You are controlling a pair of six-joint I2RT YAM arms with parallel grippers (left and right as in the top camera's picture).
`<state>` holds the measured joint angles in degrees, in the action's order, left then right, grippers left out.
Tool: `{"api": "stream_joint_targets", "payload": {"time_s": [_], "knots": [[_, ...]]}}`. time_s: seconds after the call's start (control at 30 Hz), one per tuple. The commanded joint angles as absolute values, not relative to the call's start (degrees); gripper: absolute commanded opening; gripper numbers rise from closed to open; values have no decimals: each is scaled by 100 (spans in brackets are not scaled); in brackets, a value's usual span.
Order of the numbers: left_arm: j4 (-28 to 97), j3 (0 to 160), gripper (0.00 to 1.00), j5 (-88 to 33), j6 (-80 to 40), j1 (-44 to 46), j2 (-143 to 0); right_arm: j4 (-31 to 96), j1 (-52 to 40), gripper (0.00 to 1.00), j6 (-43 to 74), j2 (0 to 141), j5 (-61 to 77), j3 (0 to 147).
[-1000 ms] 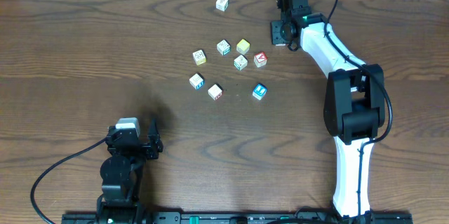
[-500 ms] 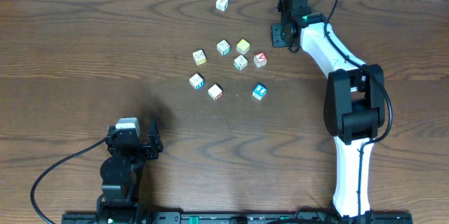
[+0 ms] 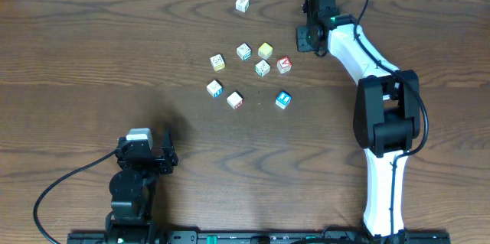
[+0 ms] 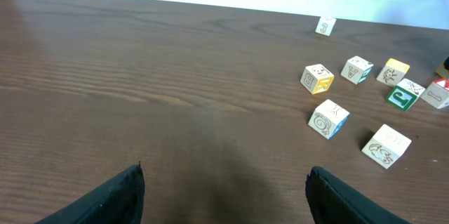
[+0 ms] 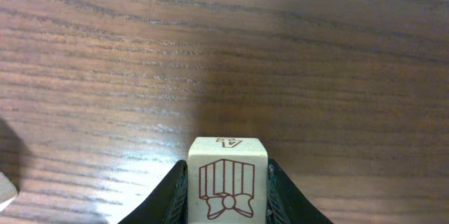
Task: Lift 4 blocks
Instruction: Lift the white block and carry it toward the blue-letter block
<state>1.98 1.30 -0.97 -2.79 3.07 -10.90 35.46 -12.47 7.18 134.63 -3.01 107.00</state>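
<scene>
My right gripper (image 3: 306, 37) is at the back right of the table, shut on a cream block (image 5: 228, 178) with a red gift drawing. Its dark fingers (image 5: 175, 192) press both sides of the block, low over the wood. The gripper hides this block from overhead. Several other cream blocks lie loose in a cluster left of it, among them one (image 3: 243, 51), one (image 3: 262, 67) and one (image 3: 214, 88). A lone block (image 3: 242, 3) sits further back. My left gripper (image 3: 170, 156) rests open near the front left, with nothing between its fingers (image 4: 112, 196).
A yellow-faced cube (image 3: 265, 50) and a red-faced cube (image 3: 284, 64) lie within the cluster, and a blue-faced cube (image 3: 283, 99) in front of it. The right arm (image 3: 383, 114) stretches along the right side. The table's far edge runs just behind the right gripper.
The right gripper's jaws have closed in on the gift block. The left arm and the loose blocks have not moved.
</scene>
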Motion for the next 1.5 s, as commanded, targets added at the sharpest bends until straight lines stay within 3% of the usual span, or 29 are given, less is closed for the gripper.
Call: {"api": "stream_joint_targets", "payload": {"time_s": [0.0, 0.23, 0.47, 0.77, 1.0, 1.47], "knots": [[410, 23, 74, -25, -224, 320, -1111, 3726, -1286, 19, 725, 13439, -292, 11063], [410, 23, 74, -25, -224, 320, -1111, 4523, -1286, 16, 731, 12663, -294, 11463], [408, 23, 74, -23, -224, 318, -1111, 6042, -1286, 2, 1343, 11594, -318, 11461], [381, 23, 74, -25, -224, 320, -1111, 7494, -1678, 1, 1629, 10930, -322, 11424], [379, 23, 74, -25, -224, 320, -1111, 6720, -2635, 1, 2095, 10927, -1190, 10088], [392, 23, 74, -25, -224, 320, -1111, 5572, -3699, 1, 2856, 10637, -1284, 7940]]}}
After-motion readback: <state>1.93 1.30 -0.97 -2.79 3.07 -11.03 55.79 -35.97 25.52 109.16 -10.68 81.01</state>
